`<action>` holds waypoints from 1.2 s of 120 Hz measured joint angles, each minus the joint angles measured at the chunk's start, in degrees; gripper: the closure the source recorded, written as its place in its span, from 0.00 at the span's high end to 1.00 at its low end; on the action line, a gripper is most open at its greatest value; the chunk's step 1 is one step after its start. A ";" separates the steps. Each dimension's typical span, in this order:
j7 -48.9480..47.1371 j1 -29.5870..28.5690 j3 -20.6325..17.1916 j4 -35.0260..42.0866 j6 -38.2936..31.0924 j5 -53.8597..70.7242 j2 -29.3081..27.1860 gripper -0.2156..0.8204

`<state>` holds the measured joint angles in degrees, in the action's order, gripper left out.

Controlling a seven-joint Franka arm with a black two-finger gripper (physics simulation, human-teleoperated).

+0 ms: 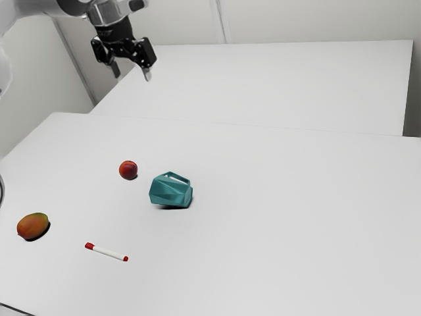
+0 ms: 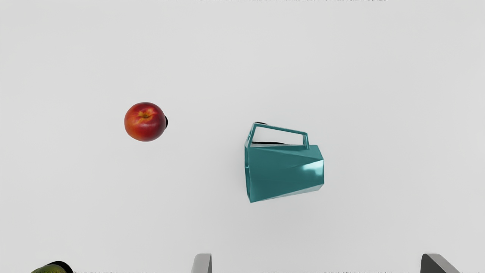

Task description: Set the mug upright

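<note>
White tabletop [image 1: 276, 217], teal faceted mug [image 1: 171, 191] lying on its side in from the far edge, claw [image 1: 131, 77] wide open; mug's probably rigid and slick, I'd grab across the body

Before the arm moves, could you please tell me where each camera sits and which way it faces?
Exterior view: beside the arm, facing down across the table; arm and hand show.
Wrist view: on the hand, facing down onto the table; tips of the open jaws show.
Both share the table, the tipped mug, red fruit and, partly, the mango.
</note>
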<state>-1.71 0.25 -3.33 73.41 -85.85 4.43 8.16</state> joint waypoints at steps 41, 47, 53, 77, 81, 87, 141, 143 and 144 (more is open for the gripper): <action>0.87 0.70 -0.14 2.97 -0.10 0.29 -3.55 0.79; 0.78 0.69 -0.12 2.98 -0.19 0.18 -3.59 0.79; 0.48 0.67 -0.15 2.98 -0.27 0.05 -3.62 0.79; -0.78 1.00 0.62 4.64 -1.20 -1.11 -3.69 0.79; -0.90 1.06 1.01 4.89 -1.48 -1.42 -3.68 0.79; -1.06 0.95 1.50 5.09 -1.82 -1.89 -3.70 0.79; 6.07 0.02 16.84 24.59 -11.01 -27.04 -3.72 0.79; 6.68 -0.12 17.23 25.57 -11.57 -28.28 -3.72 0.79; 6.99 -0.19 17.39 26.04 -11.84 -28.89 -3.71 0.79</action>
<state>5.28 0.06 14.06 99.45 -97.69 -24.45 4.44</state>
